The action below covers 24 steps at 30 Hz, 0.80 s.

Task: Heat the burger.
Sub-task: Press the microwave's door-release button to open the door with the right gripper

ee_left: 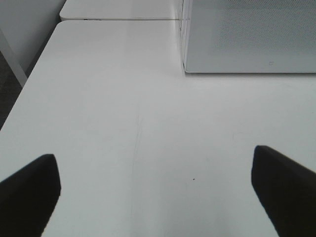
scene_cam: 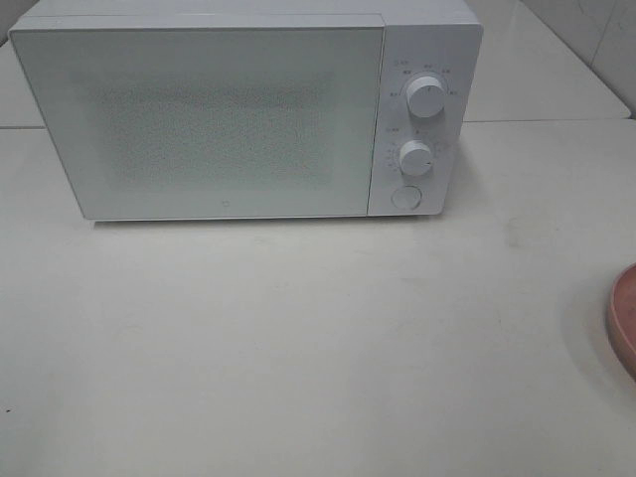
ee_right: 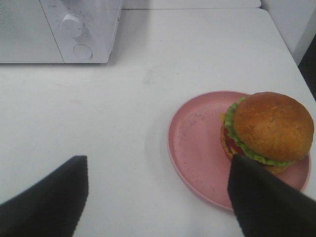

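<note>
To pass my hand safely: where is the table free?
The table is bare across the whole front of the microwave, up to the pink plate at the right edge. Crowded only there: the burger sits on that plate.

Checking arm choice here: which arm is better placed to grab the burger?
Right. The right pincer hangs open beside the burger on the pink plate. The left pincer, also open, faces only table and the closed microwave.

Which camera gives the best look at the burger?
The right wrist view: the burger sits on the pink plate, bun and lettuce clear. The exterior high view catches only the plate's edge, no burger; the left wrist view shows neither.
</note>
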Motion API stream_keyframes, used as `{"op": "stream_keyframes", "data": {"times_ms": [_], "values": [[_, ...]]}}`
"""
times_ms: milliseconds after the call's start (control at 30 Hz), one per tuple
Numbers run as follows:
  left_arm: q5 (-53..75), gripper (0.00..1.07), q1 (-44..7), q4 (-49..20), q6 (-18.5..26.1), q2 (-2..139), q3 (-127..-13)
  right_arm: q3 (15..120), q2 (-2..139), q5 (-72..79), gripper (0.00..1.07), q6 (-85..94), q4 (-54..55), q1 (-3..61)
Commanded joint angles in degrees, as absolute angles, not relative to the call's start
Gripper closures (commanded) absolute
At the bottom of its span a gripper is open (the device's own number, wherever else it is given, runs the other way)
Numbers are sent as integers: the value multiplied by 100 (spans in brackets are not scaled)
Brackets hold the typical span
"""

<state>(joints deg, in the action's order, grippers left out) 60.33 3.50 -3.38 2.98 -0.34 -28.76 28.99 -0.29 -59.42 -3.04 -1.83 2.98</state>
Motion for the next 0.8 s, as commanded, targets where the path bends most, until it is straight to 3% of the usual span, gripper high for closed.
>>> {"op": "stream_keyframes", "data": {"times_ms": [33, 500, 800], "values": [[5947, 6, 338, -372, 298, -178, -2853, 2905, -178, -5942, 31, -258, -189, 309], [5947, 6, 338, -372, 298, -178, -2853, 2934, -23, -5901, 32, -286, -120, 309], [5947, 6, 338, -372, 298, -178, -2853, 3037, 1203, -5128, 32, -286, 0, 309]]}}
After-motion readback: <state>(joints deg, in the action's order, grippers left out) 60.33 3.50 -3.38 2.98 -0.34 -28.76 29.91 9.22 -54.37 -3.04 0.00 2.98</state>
